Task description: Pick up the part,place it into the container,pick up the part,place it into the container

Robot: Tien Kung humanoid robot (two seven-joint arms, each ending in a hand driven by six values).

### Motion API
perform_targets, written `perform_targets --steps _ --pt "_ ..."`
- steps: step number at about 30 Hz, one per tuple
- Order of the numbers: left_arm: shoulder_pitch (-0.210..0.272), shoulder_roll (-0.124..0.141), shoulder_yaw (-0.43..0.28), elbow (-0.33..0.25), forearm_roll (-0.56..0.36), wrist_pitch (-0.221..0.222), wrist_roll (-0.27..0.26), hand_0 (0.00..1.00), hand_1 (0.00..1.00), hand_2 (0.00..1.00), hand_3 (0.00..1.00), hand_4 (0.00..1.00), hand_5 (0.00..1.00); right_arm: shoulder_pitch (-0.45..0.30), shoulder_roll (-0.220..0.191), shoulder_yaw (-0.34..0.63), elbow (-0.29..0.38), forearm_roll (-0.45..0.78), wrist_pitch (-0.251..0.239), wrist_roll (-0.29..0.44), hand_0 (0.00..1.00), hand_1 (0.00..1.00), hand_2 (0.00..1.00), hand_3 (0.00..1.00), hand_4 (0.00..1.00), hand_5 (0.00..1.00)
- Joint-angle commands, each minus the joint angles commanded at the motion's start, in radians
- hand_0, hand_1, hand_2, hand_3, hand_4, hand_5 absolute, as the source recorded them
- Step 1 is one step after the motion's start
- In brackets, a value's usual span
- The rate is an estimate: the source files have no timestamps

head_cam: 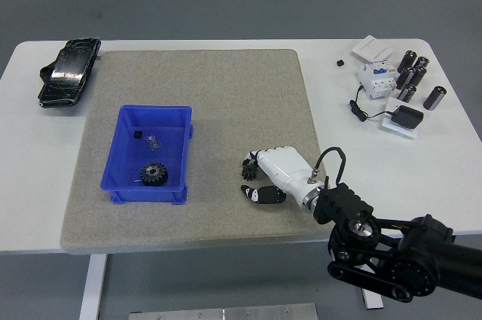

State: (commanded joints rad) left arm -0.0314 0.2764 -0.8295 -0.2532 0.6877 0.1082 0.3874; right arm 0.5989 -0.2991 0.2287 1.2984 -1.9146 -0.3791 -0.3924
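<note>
A small black gear (247, 174) lies on the grey mat (226, 102), right of the blue bin (124, 150). My right hand (249, 177), white with black fingertips, reaches in from the lower right and brackets the gear. Its fingers (251, 159) curl just behind the gear and its thumb (260, 195) lies just in front, with a gap still showing only on the thumb's side. The gear rests on the mat. A larger black gear (154, 174) and some small bits lie inside the bin. My left arm does not show.
A black pouch (68, 71) lies at the table's far left. At the far right sit several dark cylinders (414, 75), a white breaker (375, 77), a white box (372, 48) and a black adapter with its cord (407, 118).
</note>
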Motion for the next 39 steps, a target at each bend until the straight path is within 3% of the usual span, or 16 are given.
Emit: perform_targets --steps 2,3,21,29,34,39 --pt "0.0 0.0 0.0 0.0 0.0 0.0 0.0 0.681 0.634 0.602 0.579 0.629 0.248 0.0 0.0 -0.002 -0.002 0.0 -0.004 0.002 0.376 0.448 0.482 0.669 0.616 0.365" --pt "0.0 0.0 0.0 0.0 -0.001 0.0 0.0 0.681 0.634 0.603 0.58 0.63 0.248 0.0 0.001 -0.003 -0.003 0.0 -0.006 0.002 0.367 0.447 0.476 0.676 0.491 0.26" --pt "0.001 0.0 0.005 0.0 -0.005 0.0 -0.003 0.68 0.634 0.603 0.579 0.633 0.25 0.002 0.008 -0.015 -0.016 -0.003 -0.034 0.008 0.351 0.447 0.456 0.671 0.41 0.172" --pt "0.001 0.0 0.005 0.0 -0.007 0.001 -0.003 0.68 0.634 0.603 0.58 0.633 0.249 0.021 0.009 -0.008 0.009 -0.008 -0.047 0.012 0.347 0.449 0.454 0.671 0.413 0.168" --pt "0.003 0.001 0.002 -0.001 -0.005 0.002 -0.001 0.68 0.634 0.604 0.581 0.633 0.248 0.075 0.045 0.001 0.033 -0.004 -0.051 0.017 0.347 0.449 0.451 0.671 0.418 0.171" --pt "0.003 0.002 -0.004 -0.002 0.004 0.001 0.003 0.68 0.634 0.604 0.58 0.633 0.249 0.151 0.124 -0.004 0.045 -0.015 -0.052 0.015 0.347 0.449 0.45 0.671 0.423 0.176"
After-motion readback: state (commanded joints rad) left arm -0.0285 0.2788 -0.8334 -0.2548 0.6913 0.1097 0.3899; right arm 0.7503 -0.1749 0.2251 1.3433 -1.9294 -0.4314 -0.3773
